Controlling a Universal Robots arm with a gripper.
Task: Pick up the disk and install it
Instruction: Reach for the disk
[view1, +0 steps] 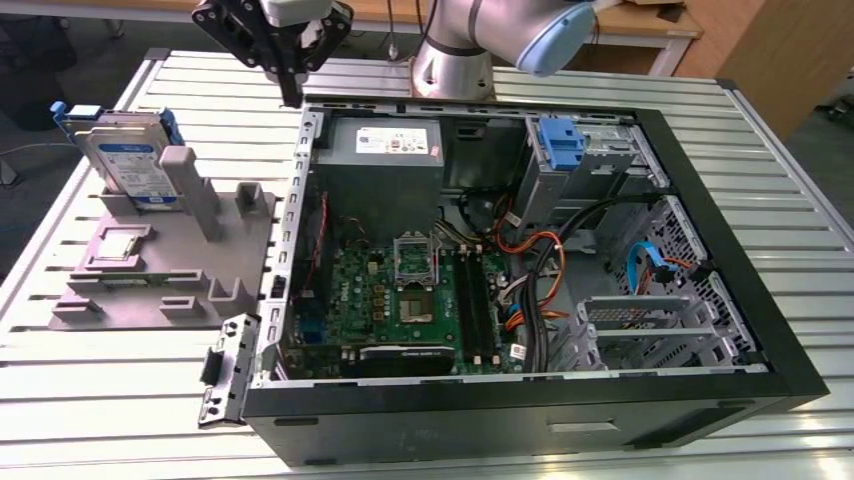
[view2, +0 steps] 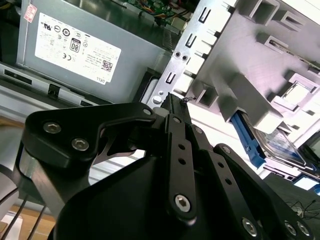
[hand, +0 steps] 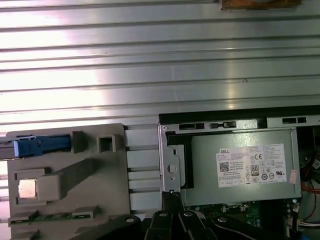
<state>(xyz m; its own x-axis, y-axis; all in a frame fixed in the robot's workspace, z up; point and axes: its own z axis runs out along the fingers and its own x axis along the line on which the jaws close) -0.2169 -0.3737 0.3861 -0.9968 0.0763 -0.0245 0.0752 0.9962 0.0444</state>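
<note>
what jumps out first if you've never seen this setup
The open black computer case takes up the middle of the exterior view, with its green motherboard laid bare. At the exterior view's left, the blue-framed disk stands upright in a grey fixture. The gripper, shut and empty, hangs over the case's corner by the grey power supply, between fixture and case.
</note>
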